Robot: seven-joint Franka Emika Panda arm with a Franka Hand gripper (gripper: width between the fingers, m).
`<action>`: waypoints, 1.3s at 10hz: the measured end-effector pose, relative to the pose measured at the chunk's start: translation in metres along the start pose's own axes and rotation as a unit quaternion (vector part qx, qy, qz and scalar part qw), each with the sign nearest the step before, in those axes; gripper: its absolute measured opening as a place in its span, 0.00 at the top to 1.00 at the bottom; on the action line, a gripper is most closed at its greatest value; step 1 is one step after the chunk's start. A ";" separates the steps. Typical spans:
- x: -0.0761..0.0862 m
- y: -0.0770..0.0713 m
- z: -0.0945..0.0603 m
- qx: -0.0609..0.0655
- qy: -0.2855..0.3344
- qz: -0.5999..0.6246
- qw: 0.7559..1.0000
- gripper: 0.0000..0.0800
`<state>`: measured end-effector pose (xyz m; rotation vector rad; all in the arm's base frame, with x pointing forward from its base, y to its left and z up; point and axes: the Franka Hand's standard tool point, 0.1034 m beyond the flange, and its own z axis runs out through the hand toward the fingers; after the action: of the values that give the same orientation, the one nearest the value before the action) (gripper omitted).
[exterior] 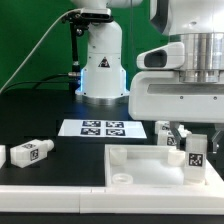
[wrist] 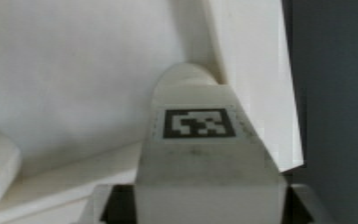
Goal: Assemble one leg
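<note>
My gripper is shut on a leg, a small white block with a black-and-white tag, held upright. It is over the corner of the large flat white square piece at the exterior view's right. In the wrist view the leg runs away from between my two dark fingers, with my gripper closed on its near end. Its far tip lies by the square piece's edge. I cannot tell whether the leg touches the piece.
Two more legs lie on the black table at the exterior view's left, one cut by the frame edge. Another leg stands behind the square piece. The marker board lies in the middle, before the robot base.
</note>
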<state>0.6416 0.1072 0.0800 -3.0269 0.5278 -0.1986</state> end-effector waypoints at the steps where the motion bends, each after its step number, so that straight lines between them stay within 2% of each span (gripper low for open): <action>1: 0.000 0.001 0.000 0.000 0.000 0.033 0.999 0.64; 2: 0.000 0.001 0.001 0.000 0.000 0.070 0.998 0.64; 4: 0.001 0.003 0.001 -0.005 0.003 0.236 0.972 0.64; 6: -0.001 0.006 0.001 -0.005 -0.004 0.407 0.913 0.64; 8: -0.002 0.006 0.002 0.003 -0.016 0.554 0.833 0.64; 10: -0.005 0.003 0.002 0.000 -0.019 0.586 0.810 0.64; 11: -0.005 0.003 0.002 0.000 -0.019 0.562 0.827 0.57; 12: -0.005 0.002 0.002 -0.002 -0.017 0.516 0.856 0.57; 13: -0.005 -0.002 0.001 -0.002 -0.015 0.420 0.907 0.40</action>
<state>0.6372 0.1108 0.0786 -2.4896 1.7232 -0.0924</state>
